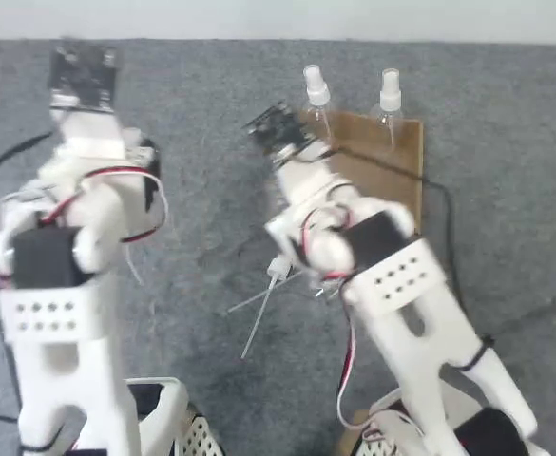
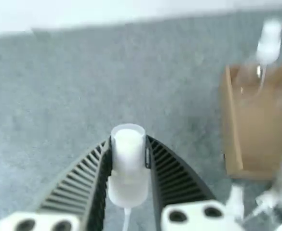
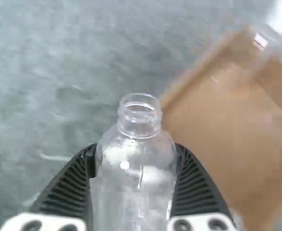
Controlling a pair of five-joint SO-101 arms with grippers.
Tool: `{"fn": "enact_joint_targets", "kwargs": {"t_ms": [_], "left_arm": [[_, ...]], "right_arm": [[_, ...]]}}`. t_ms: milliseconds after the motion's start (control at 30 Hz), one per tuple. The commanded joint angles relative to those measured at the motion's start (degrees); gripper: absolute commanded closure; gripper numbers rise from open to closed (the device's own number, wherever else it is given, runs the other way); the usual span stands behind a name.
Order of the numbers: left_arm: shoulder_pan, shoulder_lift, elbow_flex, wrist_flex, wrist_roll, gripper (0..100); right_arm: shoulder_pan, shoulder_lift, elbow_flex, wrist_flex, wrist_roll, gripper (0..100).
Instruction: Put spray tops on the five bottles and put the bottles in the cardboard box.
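With the left arm moving at 10 o'clock in the high view, the left gripper (image 2: 127, 143) has its black ribbed fingers pinching a white plastic spray top (image 2: 127, 168). The top is upright, nozzle head above the fingertips, thin tube hanging below. It sits over the grey felt-like table cover (image 1: 211, 142).

Just off centre toward 6 o'clock, loose white spray-top parts (image 1: 278, 268) lie flat on the cover with thin dip tubes crossed, touching neither gripper.

The right arm points toward 12 o'clock. The right gripper (image 3: 136, 150) is clamped around the shoulder of a clear plastic bottle (image 3: 140, 120), whose neck is open with no top on it, just beside the box edge.

At 1 o'clock is the brown cardboard box (image 1: 392, 161). Two clear capped bottles (image 1: 316, 95) (image 1: 390, 95) lean on its far edge, white spray tops on.
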Motion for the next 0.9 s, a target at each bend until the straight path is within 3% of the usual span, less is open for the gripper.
{"fn": "enact_joint_targets", "kwargs": {"t_ms": [0,333,567,700,867], "left_arm": [[-0.8,-2.6,-9.9,4.1,4.9,99],[-0.7,-16.3,-10.2,0.1,9.7,99],[-0.4,-16.2,-3.2,-13.1,17.0,99],[4.7,-16.0,1.3,-18.5,18.0,99],[9.5,-16.0,5.1,-19.2,17.8,99]], "right_arm": [[-3.7,-3.6,5.6,-10.9,-0.9,99.2],[-8.1,-3.8,17.2,-24.7,-1.3,99.1],[-13.3,-10.2,29.5,-41.8,-1.3,99.2],[-14.2,-15.1,36.5,-47.8,-1.3,99.2],[-14.1,-18.6,40.5,-49.3,-1.3,99.2]]}}
